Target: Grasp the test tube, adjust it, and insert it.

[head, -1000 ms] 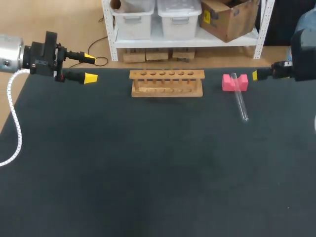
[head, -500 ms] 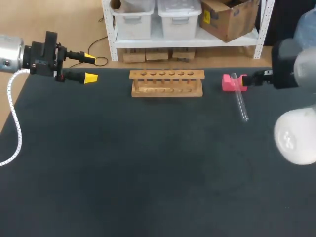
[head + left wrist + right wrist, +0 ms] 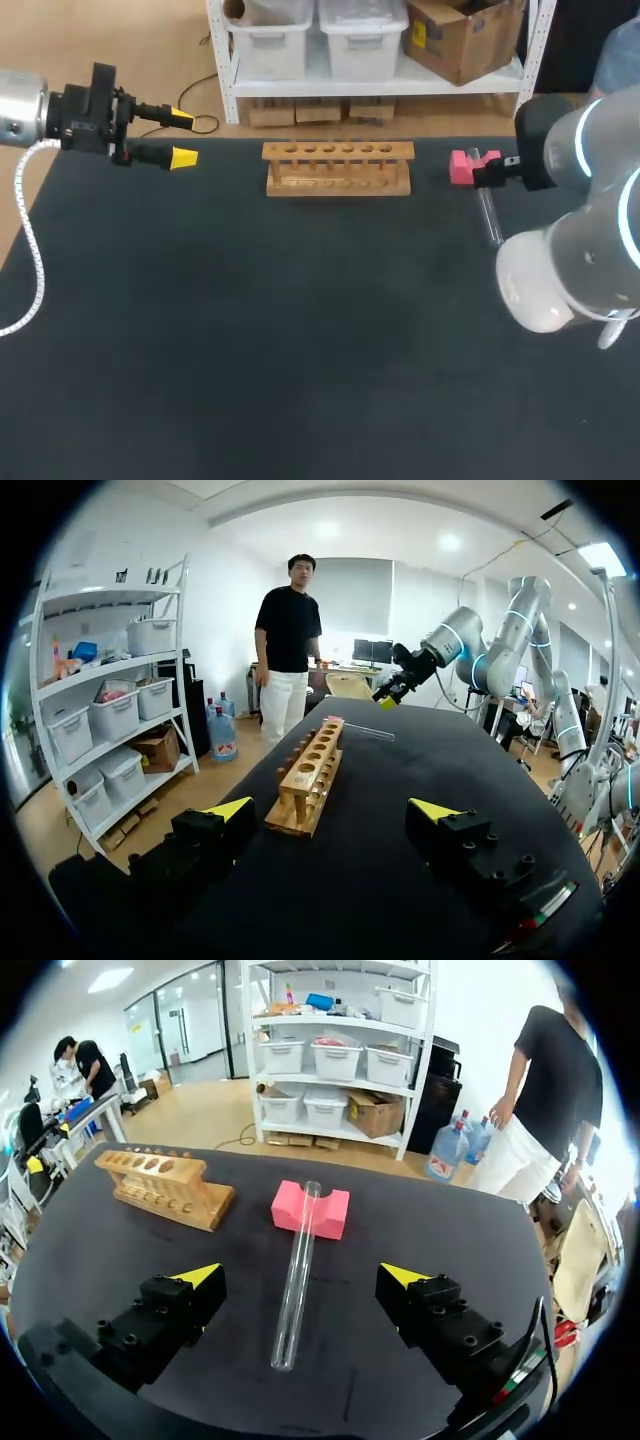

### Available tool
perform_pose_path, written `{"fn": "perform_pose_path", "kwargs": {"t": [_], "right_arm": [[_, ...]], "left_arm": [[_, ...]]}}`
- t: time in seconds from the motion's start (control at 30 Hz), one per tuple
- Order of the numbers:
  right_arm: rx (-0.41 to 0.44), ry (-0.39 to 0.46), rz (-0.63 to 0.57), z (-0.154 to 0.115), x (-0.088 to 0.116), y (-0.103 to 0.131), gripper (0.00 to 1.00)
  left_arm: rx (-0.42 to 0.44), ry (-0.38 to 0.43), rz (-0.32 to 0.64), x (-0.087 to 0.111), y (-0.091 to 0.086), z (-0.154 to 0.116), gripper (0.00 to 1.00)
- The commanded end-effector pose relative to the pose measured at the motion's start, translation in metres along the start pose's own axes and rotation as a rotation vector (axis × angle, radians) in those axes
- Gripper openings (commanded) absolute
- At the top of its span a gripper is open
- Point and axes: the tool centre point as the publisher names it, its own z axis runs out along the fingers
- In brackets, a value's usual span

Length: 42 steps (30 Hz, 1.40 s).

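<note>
A clear glass test tube (image 3: pixel 305 1230) lies on the black table, its open end resting in the notch of a pink block (image 3: pixel 310 1210). My right gripper (image 3: pixel 300 1275) hovers above the tube, open, with one finger on either side and neither touching it. In the head view my right arm (image 3: pixel 565 240) covers part of the test tube (image 3: pixel 491 218) beside the pink block (image 3: pixel 461 166). The wooden rack (image 3: pixel 338 168) with a row of holes stands at the back middle. My left gripper (image 3: pixel 183 138) is open and empty at the back left, level with the rack (image 3: pixel 310 778).
The table's far edge (image 3: pixel 230 142) runs just behind the rack and the pink block. My left arm's white coiled cable (image 3: pixel 30 250) hangs along the left edge. Dark bare mat (image 3: pixel 300 330) covers the middle and front.
My right arm has swung in from the right edge, and its gripper now sits over the tube and pink block. The left arm, rack and tube have not moved.
</note>
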Motion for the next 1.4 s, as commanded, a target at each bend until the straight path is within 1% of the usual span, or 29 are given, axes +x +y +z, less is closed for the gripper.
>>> {"fn": "perform_pose_path", "kwargs": {"t": [0.03, 0.4, 0.43, 0.67, 0.8, 0.97, 1.27, 1.3, 1.4], "right_arm": [[0.318, 0.005, 0.001, 0.010, 0.003, 0.002, 1.00], [0.248, 0.031, -0.004, 0.030, 0.018, 0.007, 1.00], [0.228, 0.033, -0.003, 0.033, 0.019, 0.008, 1.00], [0.174, 0.049, -0.001, 0.047, 0.026, 0.008, 1.00], [0.115, 0.048, -0.002, 0.056, 0.030, 0.007, 1.00], [0.077, 0.039, 0.009, 0.064, 0.031, 0.004, 1.00], [0.059, 0.051, 0.001, 0.074, 0.035, 0.002, 1.00], [0.057, 0.051, 0.000, 0.075, 0.035, 0.002, 0.87], [0.054, 0.052, 0.001, 0.077, 0.035, 0.001, 0.75]], "left_arm": [[-0.002, -0.002, 0.002, 0.001, -0.001, -0.001, 1.00], [-0.002, -0.002, 0.002, 0.001, -0.001, -0.001, 1.00], [-0.002, -0.002, 0.002, 0.001, -0.001, -0.001, 1.00], [-0.002, -0.002, 0.002, 0.001, -0.001, -0.001, 1.00], [-0.002, -0.002, 0.002, 0.001, -0.001, -0.001, 1.00], [-0.002, -0.002, 0.002, 0.001, -0.001, -0.001, 1.00], [-0.002, -0.002, 0.002, 0.001, -0.001, -0.001, 1.00], [-0.002, -0.002, 0.002, 0.001, -0.001, -0.001, 1.00], [-0.002, -0.002, 0.002, 0.001, -0.001, -0.001, 1.00]]}}
